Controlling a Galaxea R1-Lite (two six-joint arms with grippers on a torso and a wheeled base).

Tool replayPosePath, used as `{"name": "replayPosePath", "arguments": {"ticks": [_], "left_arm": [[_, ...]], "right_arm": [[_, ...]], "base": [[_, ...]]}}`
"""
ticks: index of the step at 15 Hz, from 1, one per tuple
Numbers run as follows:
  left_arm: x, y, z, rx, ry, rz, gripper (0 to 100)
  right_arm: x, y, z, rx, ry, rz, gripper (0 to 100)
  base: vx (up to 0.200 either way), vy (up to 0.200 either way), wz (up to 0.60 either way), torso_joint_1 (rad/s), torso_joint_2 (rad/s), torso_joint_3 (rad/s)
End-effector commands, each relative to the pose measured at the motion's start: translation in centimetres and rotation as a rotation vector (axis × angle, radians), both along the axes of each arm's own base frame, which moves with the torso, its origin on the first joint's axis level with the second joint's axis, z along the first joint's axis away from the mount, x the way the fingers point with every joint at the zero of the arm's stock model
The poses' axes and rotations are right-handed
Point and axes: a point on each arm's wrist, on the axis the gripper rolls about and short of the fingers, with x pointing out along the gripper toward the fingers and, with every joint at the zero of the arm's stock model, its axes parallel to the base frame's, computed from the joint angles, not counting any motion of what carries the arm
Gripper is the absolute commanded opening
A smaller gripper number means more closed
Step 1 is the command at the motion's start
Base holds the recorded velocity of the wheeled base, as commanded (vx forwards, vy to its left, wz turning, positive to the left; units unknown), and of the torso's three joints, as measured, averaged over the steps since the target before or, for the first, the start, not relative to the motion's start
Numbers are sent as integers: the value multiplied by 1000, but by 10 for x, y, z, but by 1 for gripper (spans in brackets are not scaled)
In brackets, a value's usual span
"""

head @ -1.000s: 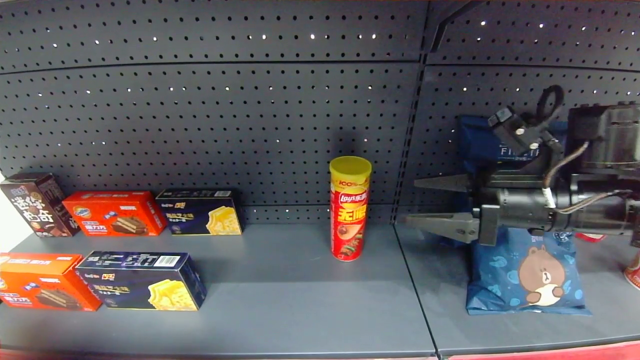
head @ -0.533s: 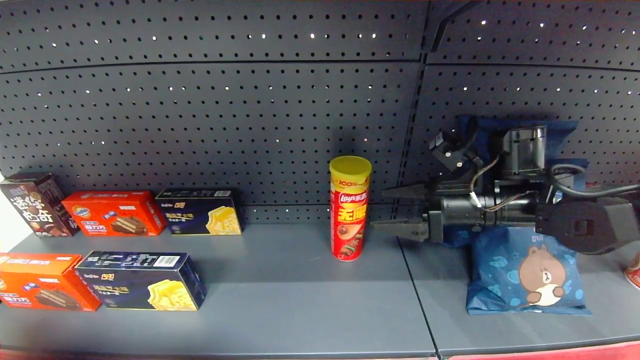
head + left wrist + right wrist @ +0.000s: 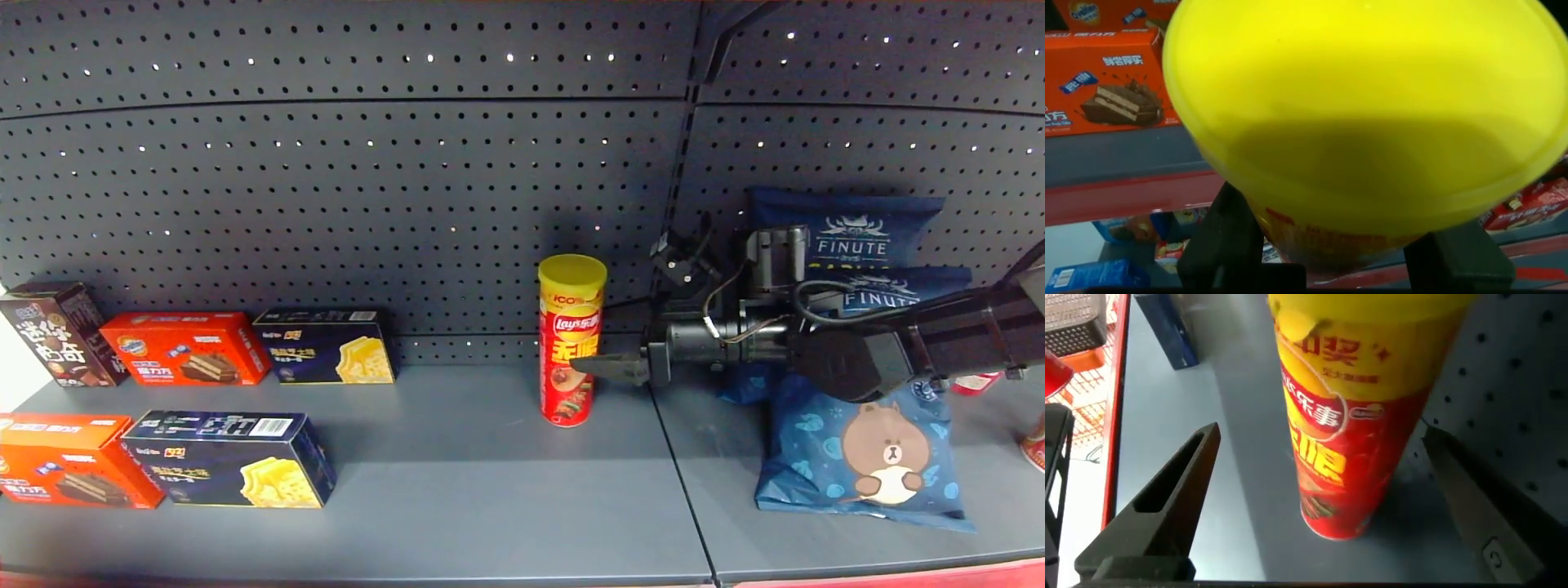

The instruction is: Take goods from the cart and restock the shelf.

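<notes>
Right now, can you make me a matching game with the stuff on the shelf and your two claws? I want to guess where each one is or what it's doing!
Things:
1. tall red cardboard chip can with a yellow plastic lid
2. blue plastic bag with a cartoon bear
3. right claw
4. left claw

Places or states:
A. shut on a second yellow-lidded can
B. propped up against another bag on the right of the grey metal shelf
C. standing upright mid-shelf
D. open, one finger each side of the standing can

Pairs: 1-C, 2-B, 3-D, 4-A
</notes>
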Motion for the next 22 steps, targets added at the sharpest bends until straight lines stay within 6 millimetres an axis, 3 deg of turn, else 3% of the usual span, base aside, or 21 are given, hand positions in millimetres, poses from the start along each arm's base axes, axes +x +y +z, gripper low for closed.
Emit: {"name": "replayPosePath", "arguments": {"ticks": [1,12,22], "left_arm": [[1,0,-2,0,9,0,0],[1,0,-4,0,16,0,0],[1,0,-5,1,19,0,0]], "right_arm": [[3,5,-7,-6,13,8,100],[23,26,-40,-27,47,27,100],[34,32,-53,-35,59,19,100]], "base": [[0,0,0,0,0,0],[0,0,0,0,0,0],[0,0,0,0,0,0]]}}
